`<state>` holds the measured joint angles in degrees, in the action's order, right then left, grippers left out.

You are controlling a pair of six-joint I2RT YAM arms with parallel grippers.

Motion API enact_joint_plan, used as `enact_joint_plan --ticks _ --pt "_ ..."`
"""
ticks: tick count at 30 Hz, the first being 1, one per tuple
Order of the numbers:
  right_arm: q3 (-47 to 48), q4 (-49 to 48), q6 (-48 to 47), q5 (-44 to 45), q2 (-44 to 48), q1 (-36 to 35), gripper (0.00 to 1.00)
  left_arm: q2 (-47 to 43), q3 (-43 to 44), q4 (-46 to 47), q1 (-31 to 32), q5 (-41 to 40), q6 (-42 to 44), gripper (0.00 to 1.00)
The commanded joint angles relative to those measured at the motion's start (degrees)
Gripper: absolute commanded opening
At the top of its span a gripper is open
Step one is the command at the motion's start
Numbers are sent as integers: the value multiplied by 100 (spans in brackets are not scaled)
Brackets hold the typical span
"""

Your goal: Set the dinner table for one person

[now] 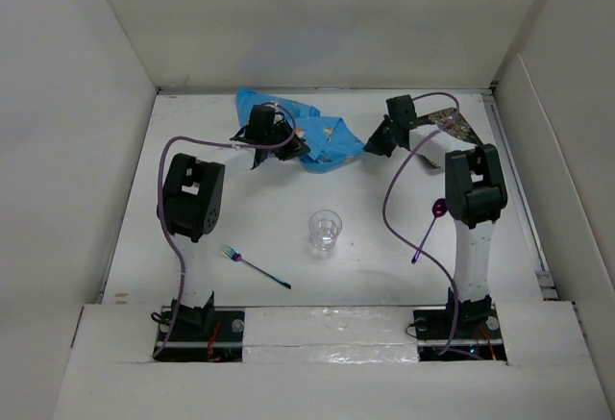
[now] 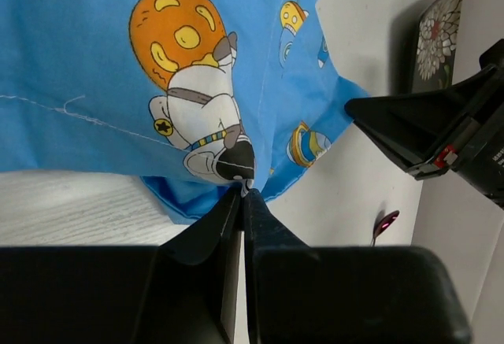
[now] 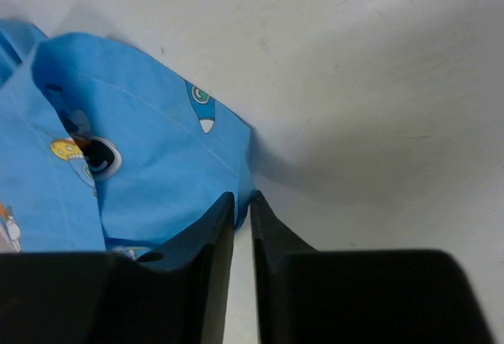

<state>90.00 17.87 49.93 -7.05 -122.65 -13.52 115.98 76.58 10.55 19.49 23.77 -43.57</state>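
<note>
A: Left gripper (image 2: pixel 242 192)?
B: Clamped on the cloth (image 2: pixel 79 68) edge.
A: Right gripper (image 3: pixel 242 200)?
B: Pinching the cloth's right end, jaws almost together.
A: The table (image 1: pixel 375 281)?
B: Spread under everything; cloth crumpled at its far side, glass (image 1: pixel 325 231) mid-table, fork (image 1: pixel 254 266) nearer the left arm

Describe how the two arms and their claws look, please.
Both arms have white links and bulky black joint housings: left arm, right arm. A thin purple cable loops along each. The left claw and right claw are matte black wedges tapering to narrow tips.
</note>
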Motion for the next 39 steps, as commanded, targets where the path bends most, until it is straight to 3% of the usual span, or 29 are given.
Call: enact_joint_plan --ticks 1,3,8,12,17,19,20,22,23,26,27,28,29,31,35,39 --pt "220 -503 -88 150 109 -54 13 -207 41 299 20 58 -38 0" --pt "176 -635 -194 353 284 -115 0 -260 190 203 -102 -39 32 0" --pt "395 -847 -850 1107 882 -239 0 -647 849 132 -594 101 -55 0" --pt "1833 -382 -1818 1670 998 -353 0 -814 1753 10 -1121 409 -318 0" --pt "5471 400 -2925 1883 225 -353 0 -209 4257 -202 -1911 1250 -1176 0" --pt "6193 349 -3234 1795 189 -353 0 -373 4096 770 -2211 1454 -1809 0" --pt "5953 -34 -3470 1690 624 -353 0 -488 3867 1530 -2525 1699 -2483 0" --pt "5629 -238 -3709 1637 881 -353 0 -602 3769 1967 -2774 1920 -2840 0" --pt "4729 -666 -3936 1567 1501 -405 0 -708 3664 2056 -2870 2043 -2867 0" --pt "3222 -1231 -4079 1531 2348 -546 0 -1287 2840 2144 -3074 2262 -2482 0" --pt "2295 -1277 -4053 1514 2847 -547 0 -1454 2523 2258 -3134 2298 -2368 0" --pt "1355 -1486 -3974 1383 3330 -782 0 -1978 1467 2372 -3196 2360 -2105 0" --pt "1345 -1488 -3913 1382 3335 -784 0 -1983 1457 2373 -3197 2378 -2103 0" --pt "-13 -1715 -3720 1268 3929 -1072 0 -2455 531 2198 -3354 2334 -1649 0" --pt "-1482 -1934 -3359 305 4363 -1942 0 -2800 -984 2232 -3723 2063 -1549 0" --pt "-1784 -1867 -3182 -463 3873 -3041 0 -2467 -1663 2951 -4224 2175 -1953 0"
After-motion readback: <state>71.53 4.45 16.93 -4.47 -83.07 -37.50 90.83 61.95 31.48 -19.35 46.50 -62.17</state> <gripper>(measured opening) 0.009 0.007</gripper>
